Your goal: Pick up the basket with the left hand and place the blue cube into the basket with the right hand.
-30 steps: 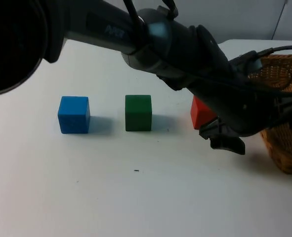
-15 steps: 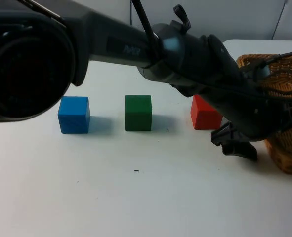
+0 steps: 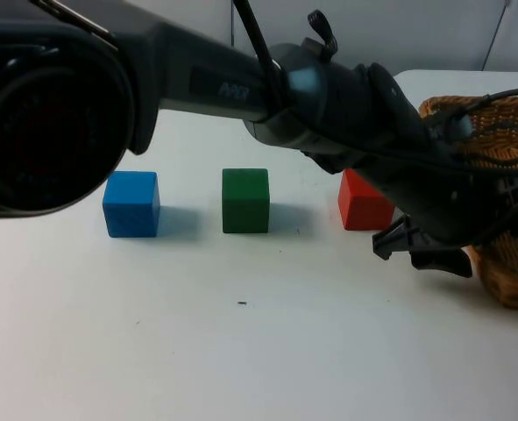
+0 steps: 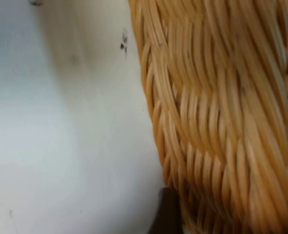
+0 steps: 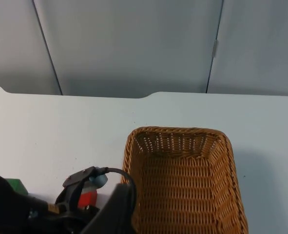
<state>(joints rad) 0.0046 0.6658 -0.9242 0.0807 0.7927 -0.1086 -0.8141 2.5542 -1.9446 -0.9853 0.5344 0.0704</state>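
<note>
A green cube [image 3: 245, 201] stands on the white counter [image 3: 241, 351], well apart from a red cube [image 3: 361, 203] in the same row. The red cube's far side is partly hidden. A grey partition wall [image 5: 134, 44] rises where the counter ends, with a dark seam running down it

Left arm [image 3: 346, 105] overhangs red cube [image 3: 362, 202]; blue cube [image 3: 131, 203] seemingly unobstructed.

Pale raised lettering runs along the upper link of the left arm [image 3: 215, 79], seen from the top view. The letters are too faint and slanted to read with any certainty. The cubes, the basket and the table carry no readable writing.
</note>
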